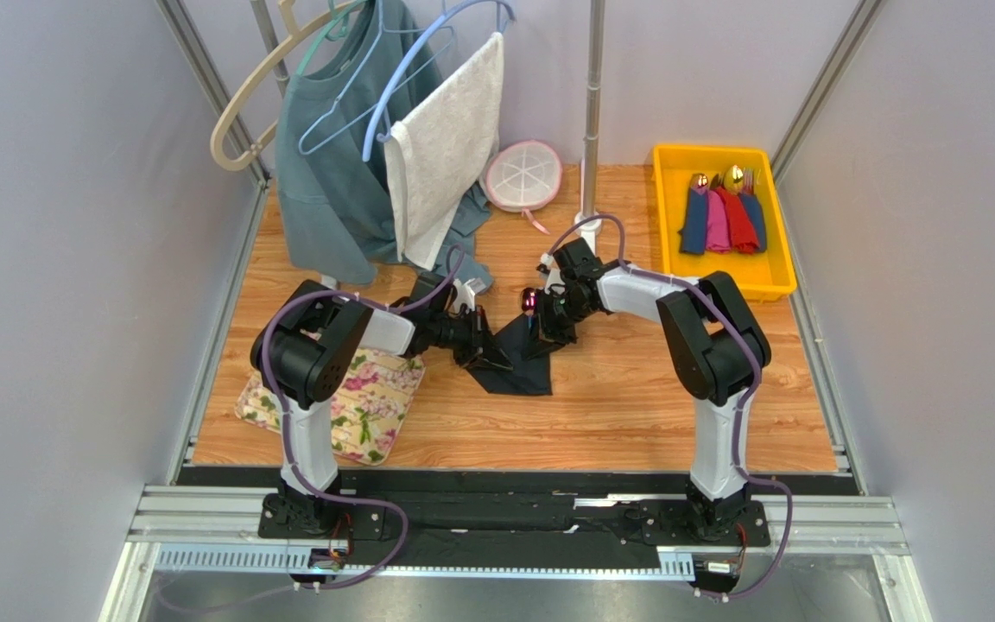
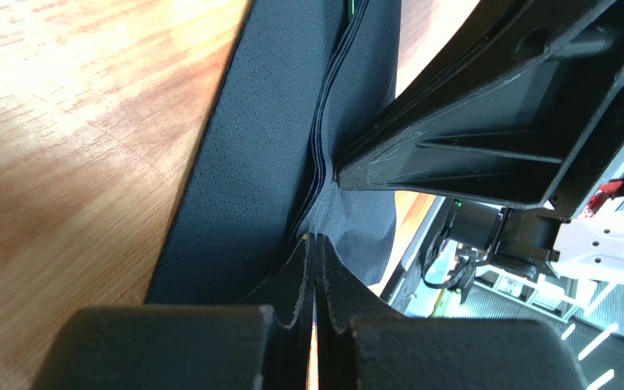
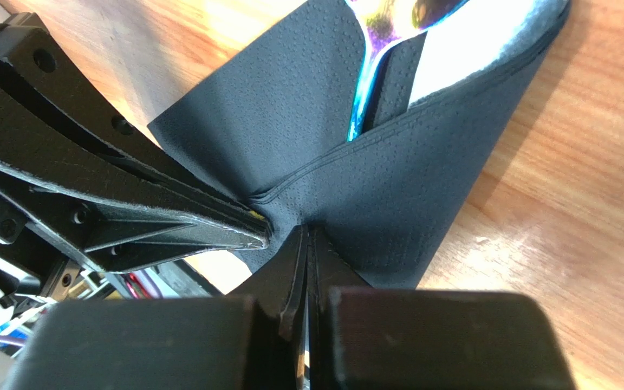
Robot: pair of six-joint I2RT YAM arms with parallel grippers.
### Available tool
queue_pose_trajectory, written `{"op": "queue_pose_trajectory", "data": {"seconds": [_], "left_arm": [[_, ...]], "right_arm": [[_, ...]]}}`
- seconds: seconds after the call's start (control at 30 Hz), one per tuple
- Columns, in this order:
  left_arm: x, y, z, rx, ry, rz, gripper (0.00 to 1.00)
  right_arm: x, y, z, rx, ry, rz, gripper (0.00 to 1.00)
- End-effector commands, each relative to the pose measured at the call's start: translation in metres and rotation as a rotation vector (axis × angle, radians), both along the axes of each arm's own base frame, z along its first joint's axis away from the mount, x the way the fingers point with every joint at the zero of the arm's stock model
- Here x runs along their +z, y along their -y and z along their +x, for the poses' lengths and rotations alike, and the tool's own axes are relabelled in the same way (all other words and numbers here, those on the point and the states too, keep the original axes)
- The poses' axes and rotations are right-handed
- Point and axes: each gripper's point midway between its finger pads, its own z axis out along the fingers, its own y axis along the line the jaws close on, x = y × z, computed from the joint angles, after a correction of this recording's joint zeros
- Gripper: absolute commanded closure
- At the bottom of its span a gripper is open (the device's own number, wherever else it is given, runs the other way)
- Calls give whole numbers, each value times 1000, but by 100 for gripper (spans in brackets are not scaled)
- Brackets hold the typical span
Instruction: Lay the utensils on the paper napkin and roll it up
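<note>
Top external view: one paper napkin (image 1: 516, 360) lies mid-frame on the worktop (image 1: 620, 402), a thin black sheet folded into a wedge. One utensil shows in its pocket: a spoon (image 1: 530, 305) with an iridescent purple bowl and a blue handle. Its long axis runs up-down the frame, bowl uppermost. My left end effector (image 2: 315, 244) and right end effector (image 3: 307, 237) each pinch the napkin's edge, tips close together.
</note>
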Motion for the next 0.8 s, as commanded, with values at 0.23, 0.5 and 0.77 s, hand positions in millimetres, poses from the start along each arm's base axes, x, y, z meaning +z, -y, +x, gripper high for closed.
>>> {"op": "queue_pose_trajectory", "data": {"seconds": [0.23, 0.5, 0.77], "left_arm": [[81, 15, 8, -102, 247, -155, 84], [66, 31, -11, -149, 190, -155, 92], [14, 27, -17, -151, 79, -46, 99]], "right_arm": [[-35, 7, -4, -22, -16, -57, 100], [-32, 4, -3, -38, -22, -35, 100], [-28, 4, 1, -43, -30, -19, 100]]}}
